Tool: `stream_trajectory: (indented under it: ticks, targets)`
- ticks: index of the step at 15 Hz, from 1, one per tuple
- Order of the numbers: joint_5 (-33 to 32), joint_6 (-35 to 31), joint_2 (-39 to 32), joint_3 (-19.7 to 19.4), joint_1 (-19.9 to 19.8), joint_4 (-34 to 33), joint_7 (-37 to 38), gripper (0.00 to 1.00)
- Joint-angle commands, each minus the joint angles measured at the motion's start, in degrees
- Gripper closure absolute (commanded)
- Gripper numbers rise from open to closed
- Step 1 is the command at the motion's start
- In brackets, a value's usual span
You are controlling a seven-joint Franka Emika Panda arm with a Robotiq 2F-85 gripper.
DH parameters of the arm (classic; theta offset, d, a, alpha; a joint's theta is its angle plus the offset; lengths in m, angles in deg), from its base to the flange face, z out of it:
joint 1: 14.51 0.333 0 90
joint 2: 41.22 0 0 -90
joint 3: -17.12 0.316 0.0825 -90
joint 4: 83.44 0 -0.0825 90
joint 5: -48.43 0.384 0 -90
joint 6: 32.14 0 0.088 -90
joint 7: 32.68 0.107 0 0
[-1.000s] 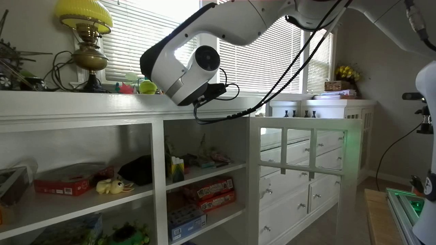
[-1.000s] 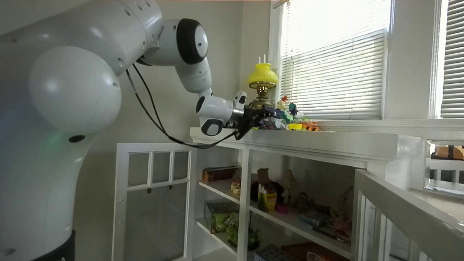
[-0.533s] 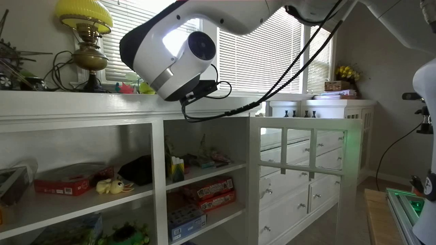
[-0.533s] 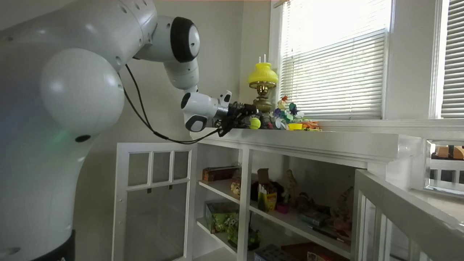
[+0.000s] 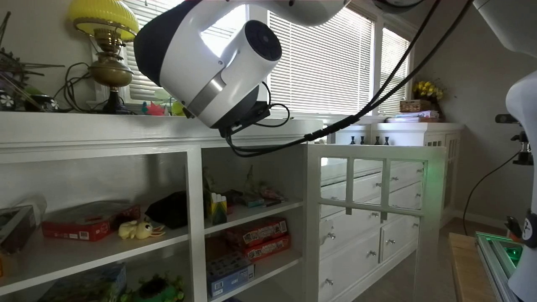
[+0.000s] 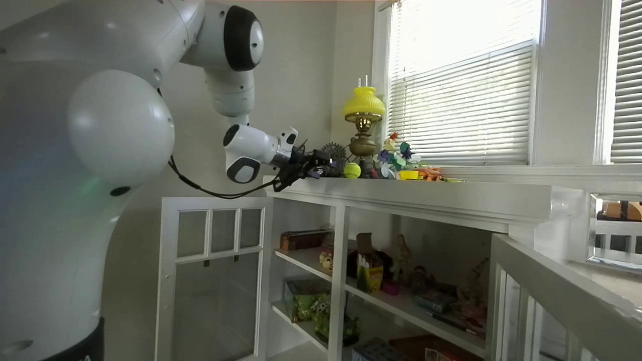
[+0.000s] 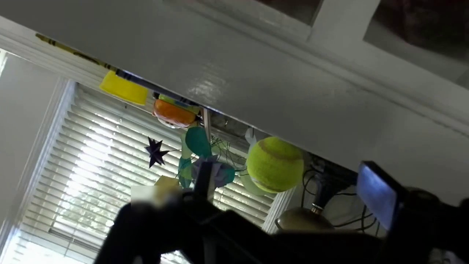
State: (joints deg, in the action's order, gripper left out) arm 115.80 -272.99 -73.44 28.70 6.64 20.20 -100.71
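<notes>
Wrist view: stands upside down; shows one tennis ball [image 7: 274, 165], yellow-green, resting on the white ledge [image 6: 431, 190].
Gripper: one [image 6: 322, 164], near the ball; its two fingers stand wide apart, nothing clasped; one pad [image 7: 377, 198] turns a pale blue face inward.
Gap before the ball: plain to me in an exterior view; fingertips and ball do not touch.
Ball, uncovered: a second ago mostly hidden behind the gripper in an exterior view; the gripper has since backed off, and the ball now shows whole there.
Ball, standing: by my judgement borne by the ledge alone, free of the fingers; nothing is being carried at this moment.
Lamp: one [image 6: 363, 106], yellow shade over a brass body, on the same ledge, beyond the ball.
Flowers: paper, near the ball; a purple star [image 7: 155, 152] and a teal petal [image 7: 198, 142] among them.
Tub: one [image 7: 124, 88], yellow, on the ledge; an orange toy [image 7: 174, 112] near it, kind unclear.
Crayon: one [image 7: 67, 48], yellow with dark bands, lying along the ledge.
Shelf below: one [image 5: 96, 263], bearing a red box [image 5: 71, 230] and a yellow toy animal [image 5: 140, 230].
Cabinet door: one [image 5: 432, 188], glass-paned, swung out.
</notes>
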Motion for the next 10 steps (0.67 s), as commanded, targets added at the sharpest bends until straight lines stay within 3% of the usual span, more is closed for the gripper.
stream_trajectory:
  ticks: [1,10]
  targets:
    - [1.3,2.0,4.1,0.6,0.2,8.2,3.7,0.00]
    - [-0.6,6.1,2.8,-2.6,-1.6,14.0,11.2,0.00]
